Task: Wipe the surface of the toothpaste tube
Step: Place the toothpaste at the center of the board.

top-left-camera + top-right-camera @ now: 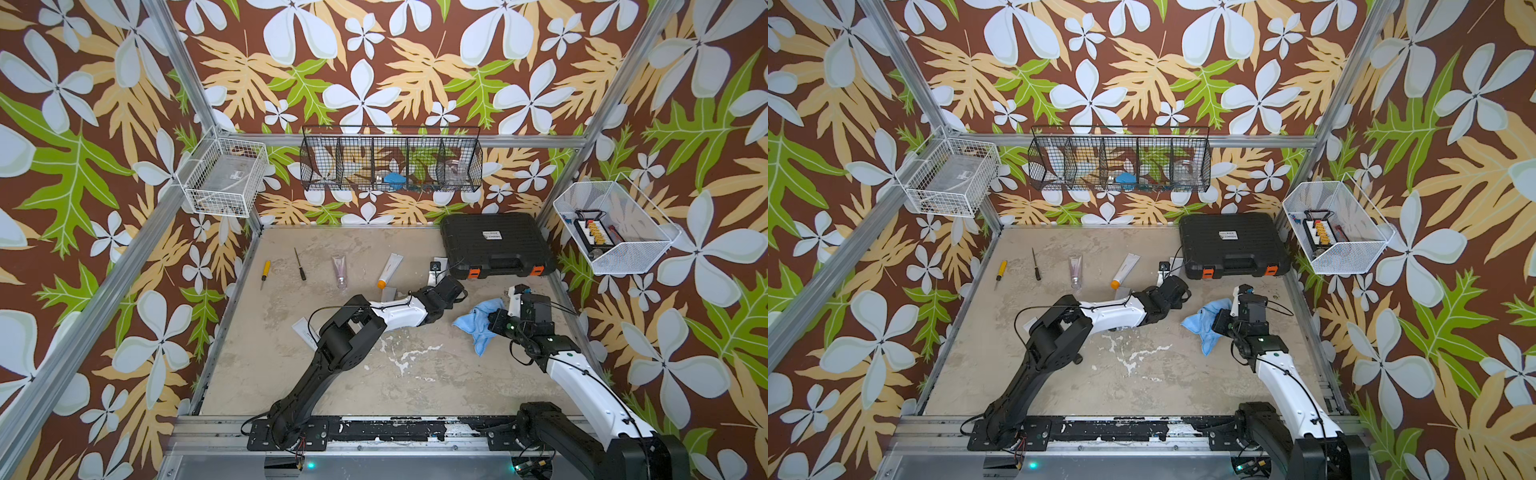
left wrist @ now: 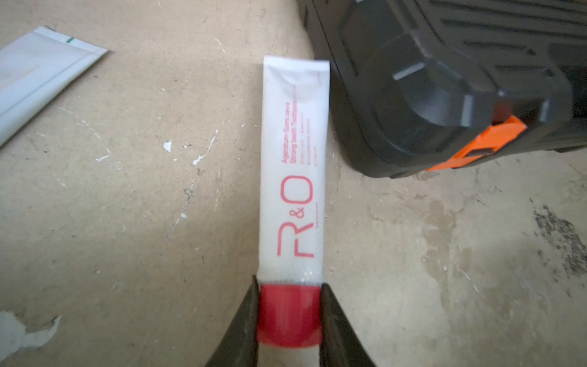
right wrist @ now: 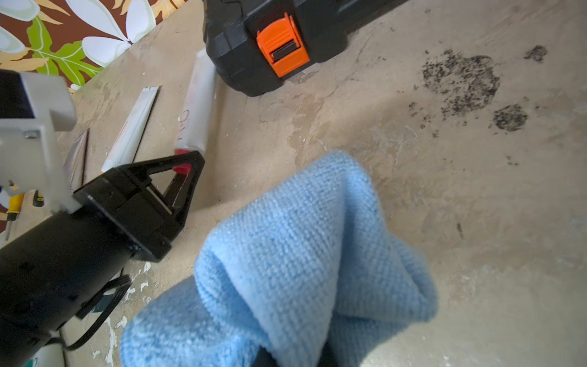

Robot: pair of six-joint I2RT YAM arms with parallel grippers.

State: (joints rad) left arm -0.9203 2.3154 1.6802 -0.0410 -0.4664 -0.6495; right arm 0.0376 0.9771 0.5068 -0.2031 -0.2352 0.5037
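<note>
Left gripper (image 2: 289,287) on toothpaste tube (image 2: 293,165) cap (image 2: 289,321); black case (image 2: 444,79) beside, cloth (image 3: 301,254) near.

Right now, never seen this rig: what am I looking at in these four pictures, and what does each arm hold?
Two robot arms stand at the near edge of a table, each ending in two fingers. Two pictures come from one overhead stereo camera and are nearly identical; the other two come from a camera on each wrist. The left fingers are shut on the red cap of a white toothpaste tube. The right arm holds a blue cloth; its fingers are buried in the folds. Also on the table: a black tool case, a yellow screwdriver, a black screwdriver, a pink tube and a white tube with an orange cap. Cloth and toothpaste tube are apart: no wiping yet.
</note>
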